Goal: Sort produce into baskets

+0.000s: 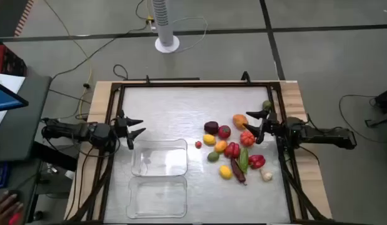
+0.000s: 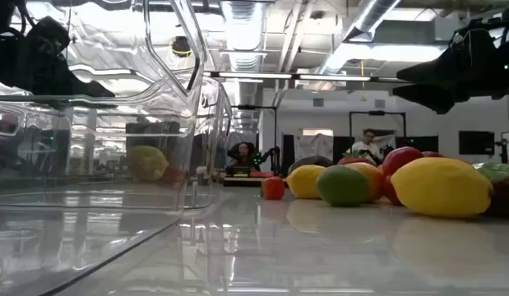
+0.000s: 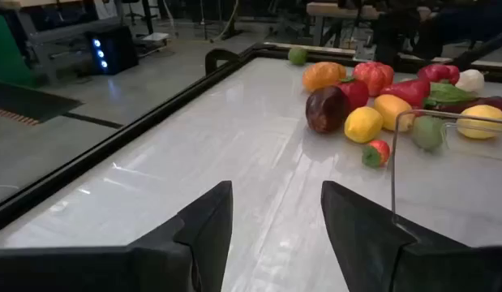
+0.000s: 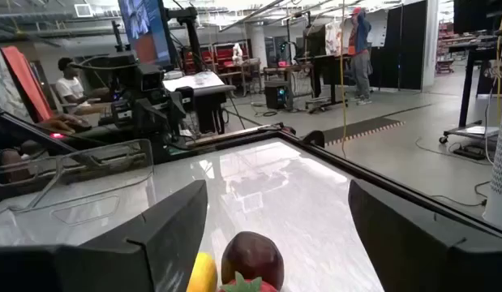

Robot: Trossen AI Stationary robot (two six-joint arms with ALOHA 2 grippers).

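The produce (image 1: 234, 147) lies in a loose pile on the right half of the table: red, orange, yellow, green and dark purple pieces, and a white garlic-like piece (image 1: 266, 175). One green piece (image 1: 267, 104) lies apart at the far right. Two clear bins (image 1: 159, 156) (image 1: 159, 195) stand one behind the other left of the pile. My left gripper (image 1: 142, 127) is open and empty just beyond the farther bin's left corner. My right gripper (image 1: 248, 124) is open and empty, raised over the pile's far edge (image 2: 451, 78). A dark purple piece (image 4: 252, 258) shows between and below its fingers.
A raised black frame (image 1: 180, 84) runs around the tabletop. The bare tabletop (image 1: 180, 112) stretches along the far side, between the grippers. A small red piece (image 1: 198, 144) lies alone between the bins and the pile. A person's hand (image 1: 5, 206) shows off the table's near left.
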